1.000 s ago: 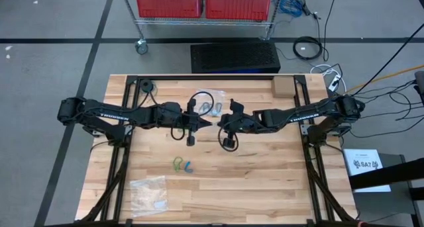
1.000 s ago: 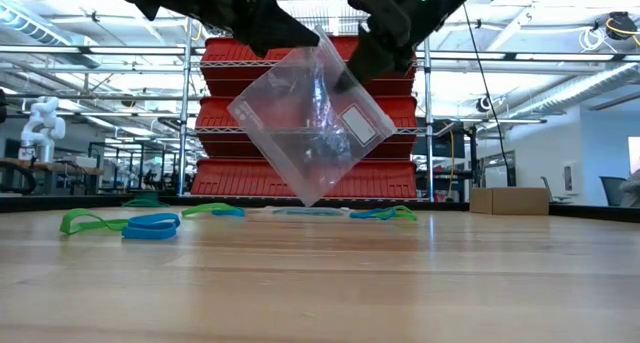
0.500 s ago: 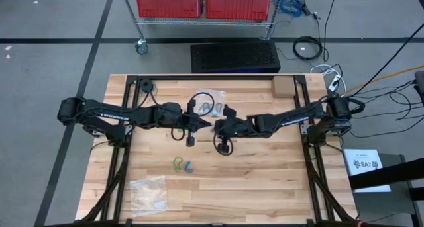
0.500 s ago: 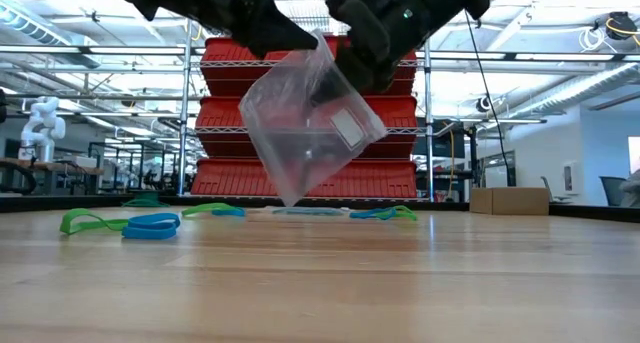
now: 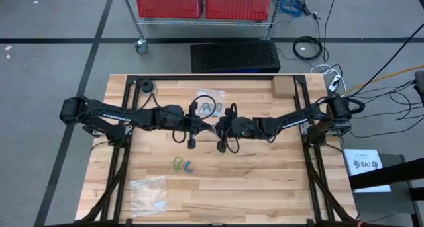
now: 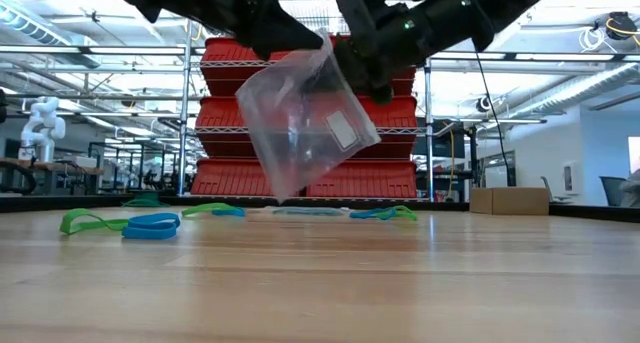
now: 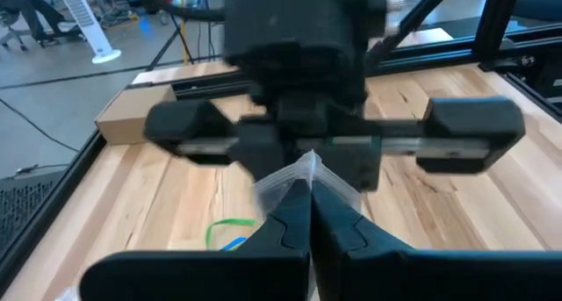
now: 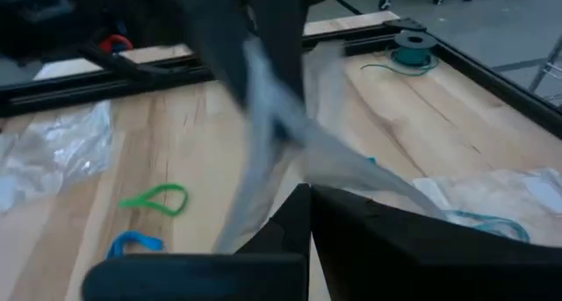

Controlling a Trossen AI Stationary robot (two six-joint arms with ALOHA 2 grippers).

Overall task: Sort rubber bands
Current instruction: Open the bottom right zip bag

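A clear plastic bag (image 6: pixel 305 123) with a white label hangs in the air between both grippers over the table's middle. My left gripper (image 5: pixel 201 125) is shut on its top, and my right gripper (image 5: pixel 220 128) is shut at its open mouth, not gripping it. Green and blue rubber bands (image 5: pixel 183 165) lie loose on the wood nearer the near edge, also in the low view (image 6: pixel 150 225). More bands (image 6: pixel 385 213) lie farther back. In the right wrist view, a green band (image 8: pixel 156 198) and a blue one (image 8: pixel 132 244) lie flat. My left gripper pinches the bag's upper edge (image 7: pixel 304 171) between its two fingertips, reaching level from the table's left. The bag is lifted clear and hangs below, tilted. My right gripper is at the bag's mouth, pinching nothing, reaching from the table's right. The film (image 8: pixel 351 165) spreads to both sides of its fingertips from the left gripper.
A second clear bag (image 5: pixel 211 102) with bands lies toward the far edge, and a third crinkled bag (image 5: pixel 149 192) lies near the near left corner. A small cardboard box (image 5: pixel 283 87) sits at the far right. Bare wood shows on the near right.
My right gripper has moved a little toward the left gripper and turned at the wrist, staying shut without holding the bag. The bag has swung about under the left gripper's hold: its lower corner has shifted toward the table's left and its labelled side has dropped lower.
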